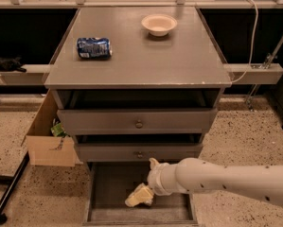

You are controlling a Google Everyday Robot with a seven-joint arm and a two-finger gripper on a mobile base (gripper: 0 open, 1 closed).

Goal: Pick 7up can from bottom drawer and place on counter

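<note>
One pale pincer (140,195) low in open wide grey wooden drawer (108,183) | grip: cannot tell | green-white 7up can hidden | blue-white can (93,48), cream bowl (159,24) on broad grey surface (141,60)

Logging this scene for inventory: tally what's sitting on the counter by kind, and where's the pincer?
Cans: 1 (blue and white can)
Bowls: 1 (pale bowl)
Total: 2
Pincer: down inside the open bottom drawer.
</note>
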